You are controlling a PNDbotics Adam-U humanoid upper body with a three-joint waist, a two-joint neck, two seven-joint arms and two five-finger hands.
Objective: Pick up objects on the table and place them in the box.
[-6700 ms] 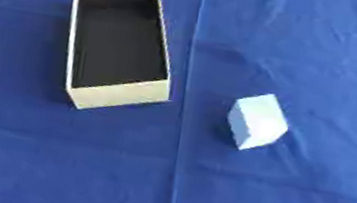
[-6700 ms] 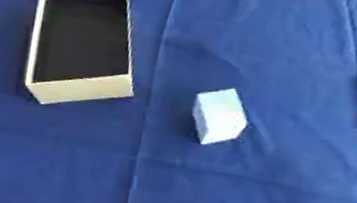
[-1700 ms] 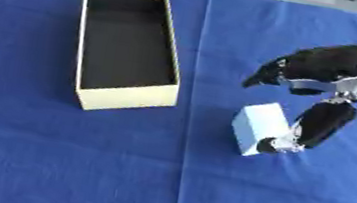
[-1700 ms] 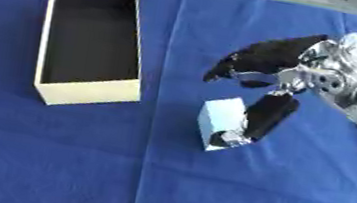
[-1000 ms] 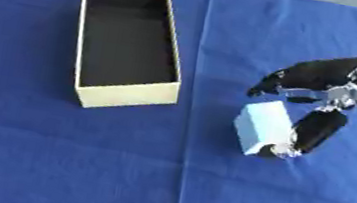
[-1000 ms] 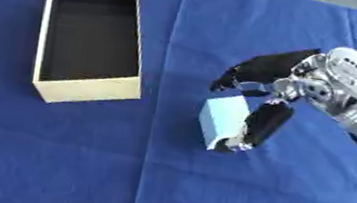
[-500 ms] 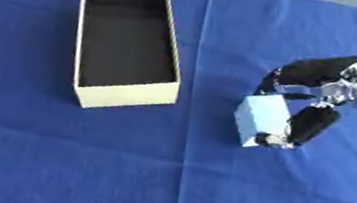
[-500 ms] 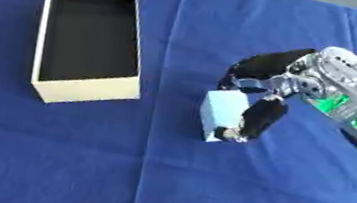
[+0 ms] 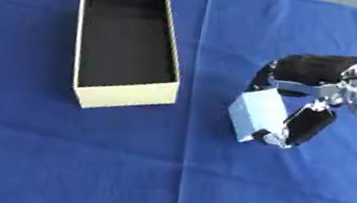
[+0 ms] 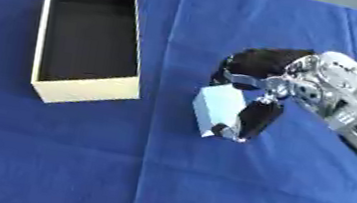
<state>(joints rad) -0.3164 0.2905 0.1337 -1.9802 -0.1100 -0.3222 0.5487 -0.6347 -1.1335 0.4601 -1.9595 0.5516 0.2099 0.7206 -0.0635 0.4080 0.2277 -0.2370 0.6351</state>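
Pinching the pale blue block (image 9: 258, 114) between curled fingers (image 9: 301, 74) above and thumb below, the right hand (image 10: 308, 87) risks letting it twist free, since the open cardboard box (image 9: 121, 96) lies well beyond the fingertips across the blue counter (image 9: 161, 182).

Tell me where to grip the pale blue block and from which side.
Grip the block across its two broad flat faces, coming from the right as the right hand does: fingers over the far face, thumb on the near one. It stands tilted, so these faces are exposed.
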